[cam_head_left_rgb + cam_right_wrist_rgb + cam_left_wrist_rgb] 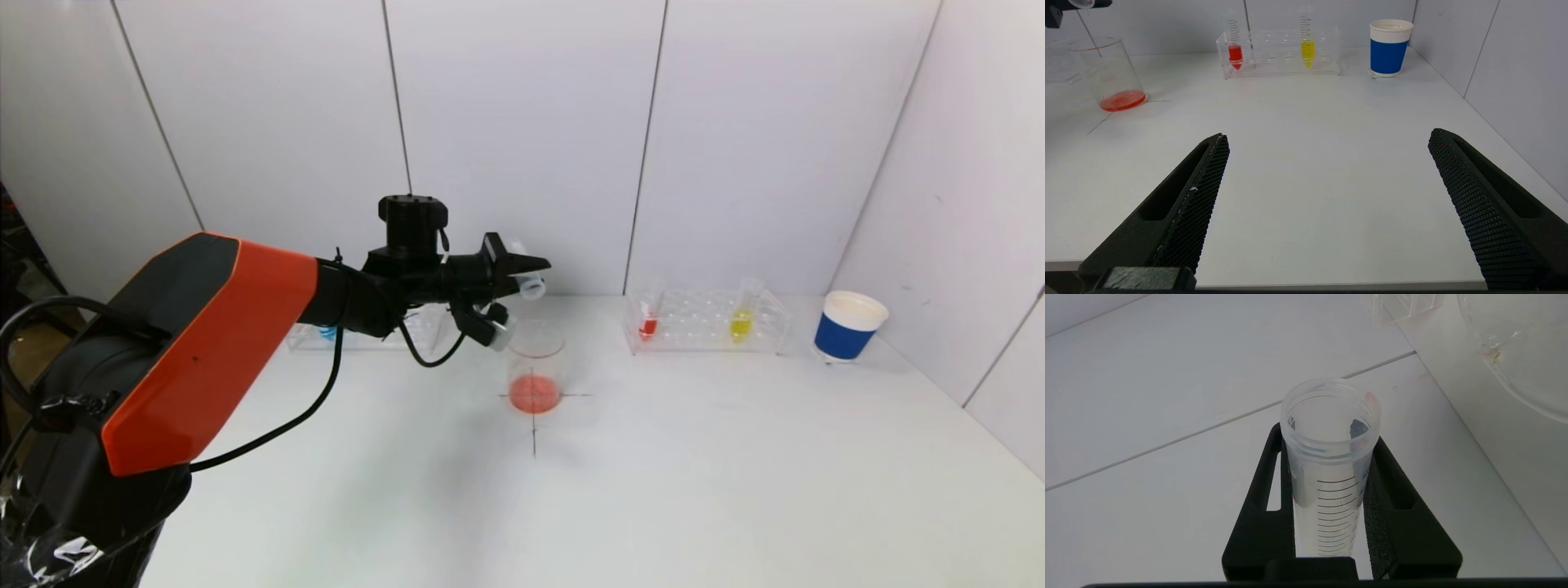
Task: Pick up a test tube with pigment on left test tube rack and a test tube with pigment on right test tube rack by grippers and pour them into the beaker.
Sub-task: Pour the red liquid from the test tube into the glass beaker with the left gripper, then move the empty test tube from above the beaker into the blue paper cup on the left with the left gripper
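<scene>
Clear test tube (1329, 457) sits pinched in the left gripper (1331, 473) above the beaker (535, 369); right gripper (1327, 204) spread wide.

A white tabletop (653, 490) fills the foreground, marked with thin black cross lines (535, 425) near its centre. White wall panels (522, 139) close it in from ten o'clock round to three — split by dark vertical seams. The light is even and soft — shadows are faint.
</scene>
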`<state>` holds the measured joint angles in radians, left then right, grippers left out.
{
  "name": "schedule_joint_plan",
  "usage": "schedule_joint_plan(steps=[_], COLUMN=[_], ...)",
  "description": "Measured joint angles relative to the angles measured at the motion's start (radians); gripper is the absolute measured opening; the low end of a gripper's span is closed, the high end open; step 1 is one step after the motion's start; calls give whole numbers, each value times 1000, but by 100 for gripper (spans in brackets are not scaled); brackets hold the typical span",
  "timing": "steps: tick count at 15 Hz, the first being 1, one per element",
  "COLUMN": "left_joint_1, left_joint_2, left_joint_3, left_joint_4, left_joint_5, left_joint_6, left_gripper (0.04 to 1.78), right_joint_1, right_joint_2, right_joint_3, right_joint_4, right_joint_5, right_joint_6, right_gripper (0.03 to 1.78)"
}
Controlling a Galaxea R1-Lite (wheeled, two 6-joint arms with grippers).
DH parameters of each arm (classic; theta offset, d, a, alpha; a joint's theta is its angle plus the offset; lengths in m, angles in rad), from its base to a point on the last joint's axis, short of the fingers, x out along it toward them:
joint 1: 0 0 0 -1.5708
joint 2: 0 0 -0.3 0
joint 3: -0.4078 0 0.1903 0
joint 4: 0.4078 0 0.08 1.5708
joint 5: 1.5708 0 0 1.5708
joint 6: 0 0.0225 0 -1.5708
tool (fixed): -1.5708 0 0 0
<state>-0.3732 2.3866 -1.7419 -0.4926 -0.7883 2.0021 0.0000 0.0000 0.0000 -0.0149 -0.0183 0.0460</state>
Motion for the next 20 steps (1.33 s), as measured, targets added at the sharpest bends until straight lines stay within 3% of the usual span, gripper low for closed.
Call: schedule_joint_plan(steps=[12,17,20], left_joint_1=[0,1,0], left_joint_2=[8,-17,-53], left_joint_3=[0,-26,-31], left_joint_4=[9,-32,-32], left_joint_5=[-9,18,111], left_joint_6=[-41,-347,-499], left_gripper=[48,48,48], right_joint_1=[0,0,0], right_joint_2=[0,0,0], right_joint_3=[0,0,0], right_joint_4=[0,0,0], right_joint_5=[0,0,0], right_joint_6=[0,0,0], right_gripper=[177,177,177])
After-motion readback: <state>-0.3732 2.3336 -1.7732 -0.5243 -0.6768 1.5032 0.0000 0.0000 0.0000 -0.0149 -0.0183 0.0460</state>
